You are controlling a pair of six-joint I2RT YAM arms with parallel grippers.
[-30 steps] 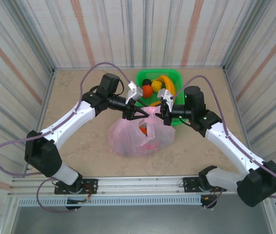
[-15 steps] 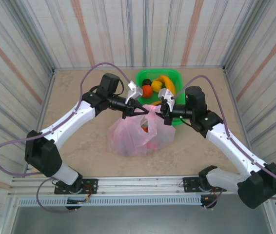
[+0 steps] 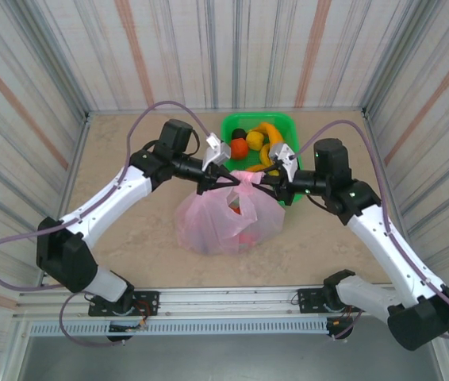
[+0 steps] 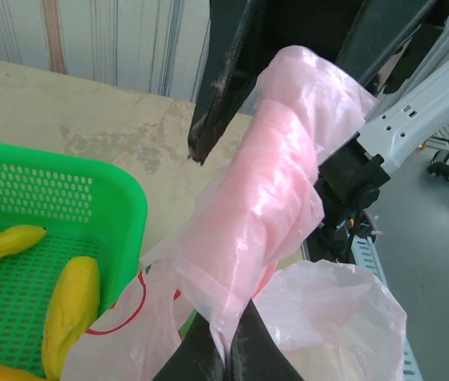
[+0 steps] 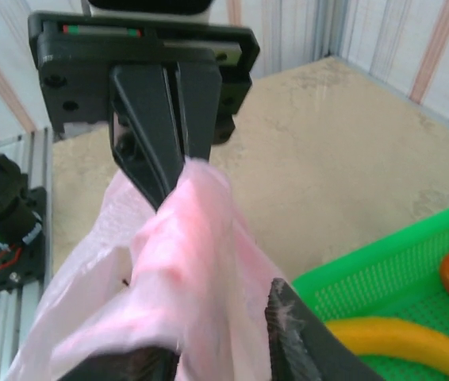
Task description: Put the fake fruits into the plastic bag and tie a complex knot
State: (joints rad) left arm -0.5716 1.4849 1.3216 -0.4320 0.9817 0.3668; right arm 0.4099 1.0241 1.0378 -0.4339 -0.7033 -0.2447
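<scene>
Inward both arms reach: left hand (image 3: 223,181) pinches the plastic bag (image 3: 224,221), right hand (image 3: 262,179) gapes around it.

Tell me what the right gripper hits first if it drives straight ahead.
The bunched handle of the plastic bag, lying between the fingers of the right gripper; directly behind, the left gripper pinching that handle, depth unclear.

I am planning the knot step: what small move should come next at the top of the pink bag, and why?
Probably the right gripper should close on the pink plastic between its fingers. Its jaws stand apart, while the left gripper is shut on the twisted handle of the plastic bag, so only one side is held for tying.
</scene>
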